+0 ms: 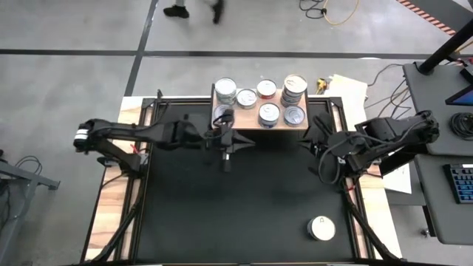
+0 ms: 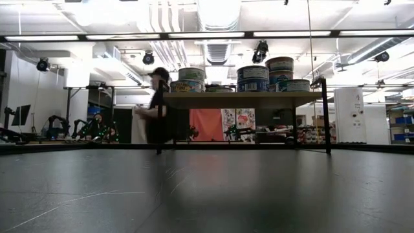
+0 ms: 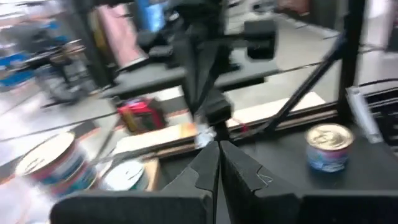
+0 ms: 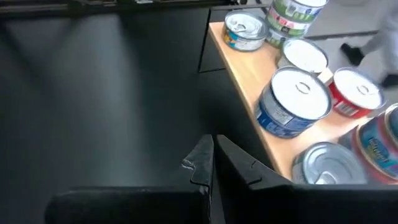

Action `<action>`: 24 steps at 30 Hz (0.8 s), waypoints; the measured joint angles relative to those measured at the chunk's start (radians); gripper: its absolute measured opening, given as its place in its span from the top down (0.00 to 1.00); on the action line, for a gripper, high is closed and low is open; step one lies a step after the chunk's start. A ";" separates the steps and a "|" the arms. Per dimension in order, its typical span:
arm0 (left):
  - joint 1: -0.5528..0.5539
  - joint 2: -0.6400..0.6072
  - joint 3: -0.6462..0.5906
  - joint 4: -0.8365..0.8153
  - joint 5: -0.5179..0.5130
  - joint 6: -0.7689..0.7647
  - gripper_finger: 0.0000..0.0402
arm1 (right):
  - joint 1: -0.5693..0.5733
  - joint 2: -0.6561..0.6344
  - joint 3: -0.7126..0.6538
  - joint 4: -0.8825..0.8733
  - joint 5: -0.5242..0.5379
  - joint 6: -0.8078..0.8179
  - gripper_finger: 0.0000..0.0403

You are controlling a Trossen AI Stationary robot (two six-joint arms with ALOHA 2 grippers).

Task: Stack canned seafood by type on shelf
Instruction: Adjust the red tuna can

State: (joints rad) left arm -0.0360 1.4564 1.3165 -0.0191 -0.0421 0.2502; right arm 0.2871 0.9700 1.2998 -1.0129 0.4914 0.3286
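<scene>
The light wood shelf [image 1: 259, 124] stands at the table's far edge with several tins on it, some in stacks [image 1: 225, 90] [image 1: 294, 89]. In the low view the shelf [image 2: 242, 99] shows on its dark legs. One white-topped tin [image 1: 321, 227] stands alone on the black table near the right near corner; the left wrist view shows it too [image 3: 328, 146]. My left gripper [image 1: 244, 140] [image 3: 217, 152] is shut and empty, just in front of the shelf's left end. My right gripper [image 1: 310, 135] [image 4: 214, 155] is shut and empty, off the shelf's right end.
Free black tabletop [image 1: 244, 199] stretches between the shelf and the lone tin. Wooden side rails [image 1: 118, 192] border the table. A person [image 2: 158, 110] passes behind the shelf in the low view. A desk with a keyboard [image 1: 460, 181] sits to the right.
</scene>
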 joint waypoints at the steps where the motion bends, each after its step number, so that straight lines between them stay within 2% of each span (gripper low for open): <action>1: -0.013 -0.016 -0.035 0.019 -0.038 -0.004 1.00 | 0.001 0.000 0.000 0.000 0.009 -0.018 0.98; 5: -0.052 -0.086 -0.129 0.048 -0.151 -0.010 1.00 | 0.001 0.011 -0.001 0.000 0.017 -0.094 0.98; 8: -0.055 -0.144 -0.198 0.052 -0.203 -0.008 1.00 | 0.001 0.021 -0.005 0.001 0.013 -0.060 0.98; 13: -0.033 -0.244 -0.341 0.048 -0.196 0.079 1.00 | 0.001 0.063 -0.054 0.115 0.011 -0.037 0.98; 17: -0.019 -0.316 -0.455 0.079 -0.141 0.189 1.00 | 0.001 0.133 -0.078 0.284 0.009 -0.180 0.98; 22: -0.011 -0.393 -0.588 0.224 -0.141 0.228 1.00 | -0.007 0.230 0.003 0.374 0.151 -0.258 0.98; 24: -0.011 -0.415 -0.628 0.259 -0.193 0.221 1.00 | -0.020 0.251 0.079 0.372 0.193 -0.239 0.98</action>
State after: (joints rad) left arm -0.0475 1.0415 0.6881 0.2396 -0.2356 0.4709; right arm 0.2675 1.2210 1.3791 -0.6412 0.6846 0.0897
